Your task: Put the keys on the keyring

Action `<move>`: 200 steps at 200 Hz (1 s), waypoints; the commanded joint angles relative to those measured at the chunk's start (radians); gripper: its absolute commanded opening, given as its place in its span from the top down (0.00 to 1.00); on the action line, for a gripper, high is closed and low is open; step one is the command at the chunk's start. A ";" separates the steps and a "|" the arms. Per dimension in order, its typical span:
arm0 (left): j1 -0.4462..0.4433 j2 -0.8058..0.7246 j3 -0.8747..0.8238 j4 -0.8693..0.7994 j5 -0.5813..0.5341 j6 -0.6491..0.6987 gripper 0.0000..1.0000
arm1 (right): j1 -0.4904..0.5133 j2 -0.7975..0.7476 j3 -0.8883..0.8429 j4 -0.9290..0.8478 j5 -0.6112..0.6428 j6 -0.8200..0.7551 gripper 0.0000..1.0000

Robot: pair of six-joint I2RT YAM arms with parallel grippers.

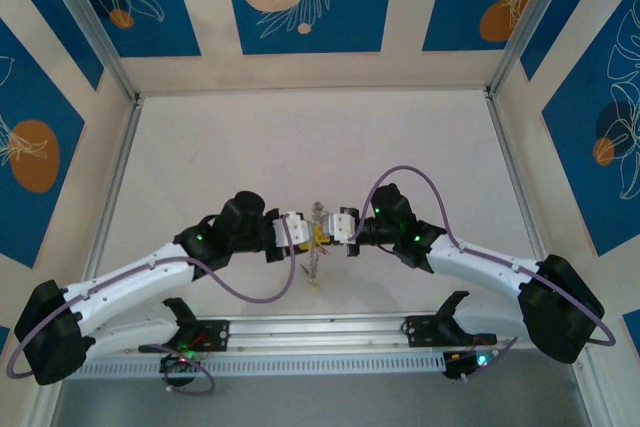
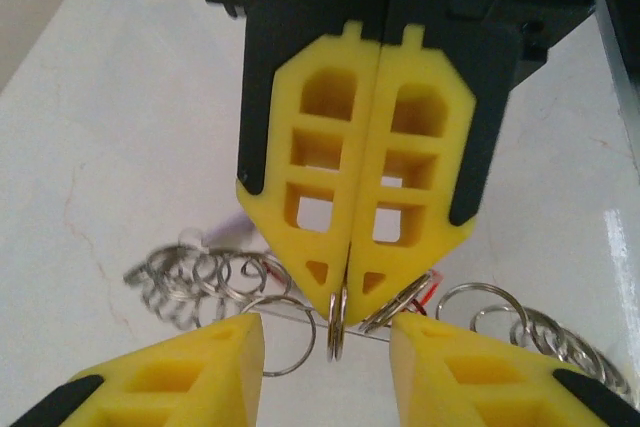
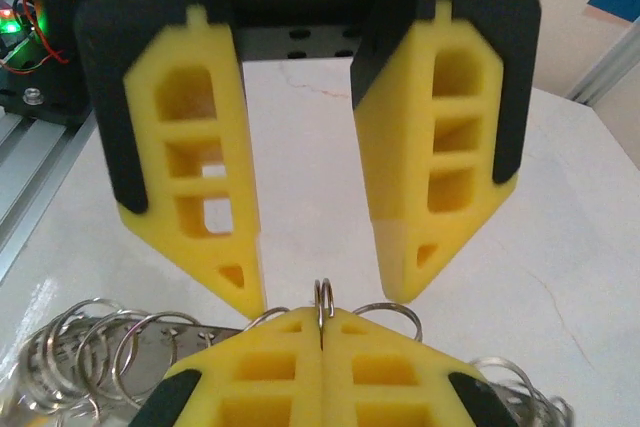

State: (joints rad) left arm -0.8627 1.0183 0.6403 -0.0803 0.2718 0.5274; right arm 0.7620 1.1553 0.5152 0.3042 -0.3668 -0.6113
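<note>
Keyring [image 1: 316, 243], one small ring [image 3: 322, 299] tight between right fingers [image 3: 270, 377], left fingers [image 3: 195, 177] apart.

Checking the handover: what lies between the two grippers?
A small ring, pinched edge-on by the shut right gripper, stands at the gap of the open left gripper; right wrist view.

No readable text, no labels or brands, no numbers or signs anywhere

Keyring [image 2: 292, 315]: thin silvery wire running crosswise just below the right tool [image 2: 348, 292]. One small ring [image 2: 337, 335] stands edge-on, pinched in its closed tips. Keys [image 2: 200, 277]: silvery loops fanned to both sides; red tag [image 2: 428, 297] beside the tips.
</note>
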 commanded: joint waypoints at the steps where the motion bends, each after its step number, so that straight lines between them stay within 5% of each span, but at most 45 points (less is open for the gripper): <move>1: -0.012 -0.058 0.011 -0.012 -0.004 0.029 0.63 | 0.002 -0.021 0.020 0.044 -0.027 -0.009 1.00; 46: -0.012 -0.058 0.005 -0.006 -0.003 0.036 0.71 | 0.002 -0.019 0.022 0.047 -0.029 -0.004 1.00; 114: -0.012 0.012 0.022 0.010 0.020 0.020 0.69 | 0.001 -0.019 0.025 0.052 -0.021 0.003 1.00; 200: -0.012 0.065 0.048 0.027 0.023 0.021 0.87 | 0.002 -0.017 0.020 0.070 -0.043 0.020 1.00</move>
State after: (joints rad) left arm -0.8639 1.0637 0.6502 -0.0841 0.2718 0.5503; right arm 0.7578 1.1553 0.5148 0.3058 -0.3649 -0.6056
